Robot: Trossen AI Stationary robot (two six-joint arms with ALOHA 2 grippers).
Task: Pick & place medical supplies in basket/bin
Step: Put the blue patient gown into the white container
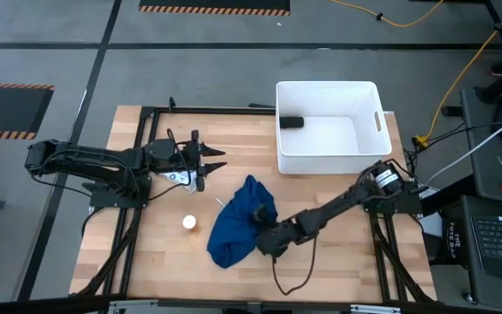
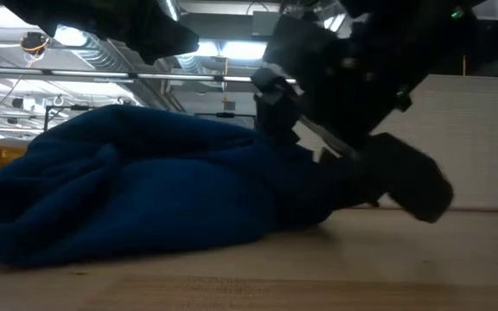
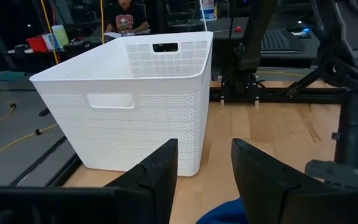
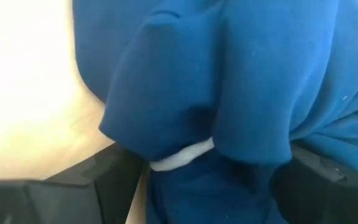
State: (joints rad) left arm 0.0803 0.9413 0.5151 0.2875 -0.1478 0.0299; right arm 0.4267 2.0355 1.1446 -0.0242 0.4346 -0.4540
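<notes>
The dark-blue cloth lies crumpled on the desk, well short of the white tub. It is soft and limp, light, and I judge it will sag and trail, so a thick bunched fold is the best hold. My right gripper is buried in its right edge, fingers either side of a fold with a white strip; they have not clenched yet. My left gripper waits released by the desk's left side, facing the tub.
</notes>
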